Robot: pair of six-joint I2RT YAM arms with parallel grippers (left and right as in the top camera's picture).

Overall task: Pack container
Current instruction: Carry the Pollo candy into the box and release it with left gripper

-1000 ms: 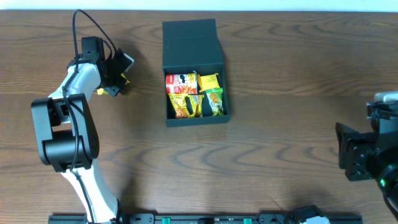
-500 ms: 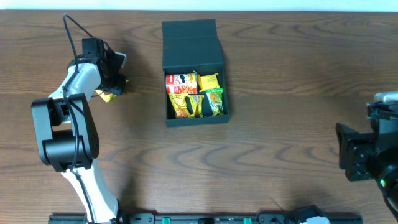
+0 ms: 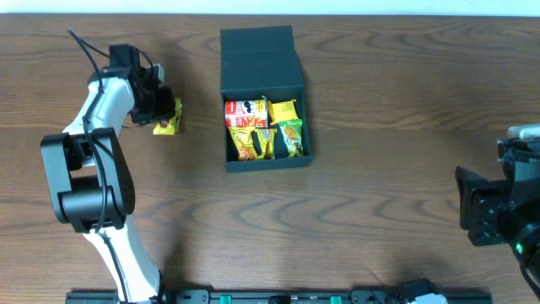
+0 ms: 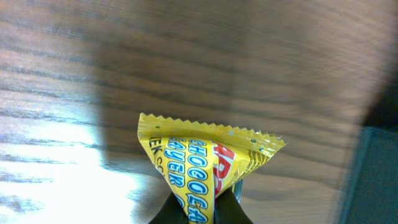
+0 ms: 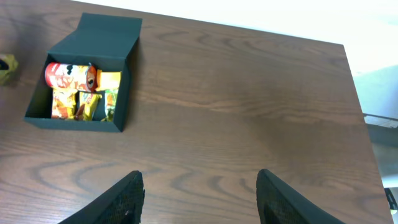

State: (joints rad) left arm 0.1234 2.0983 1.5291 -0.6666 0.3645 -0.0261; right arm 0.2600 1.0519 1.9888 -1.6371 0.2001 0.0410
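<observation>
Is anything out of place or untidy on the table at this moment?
Only one yellow packet is outside the container, to its left, pinched in the shut left gripper. The other packets sit inside it, lid open. Nothing looks spilled or torn.

Overhead cam gives me a straight-down look at the whole table (image 3: 380, 169) from well up, so the container (image 3: 263, 93) reads small near top centre. Left wrist cam is jammed in close, facing down at the tabletop, with a yellow packet (image 4: 205, 162) filling the lower middle. Right wrist cam sits high and well back, tilted down past the right gripper (image 5: 199, 175), and shares the container and packet with my overhead.
</observation>
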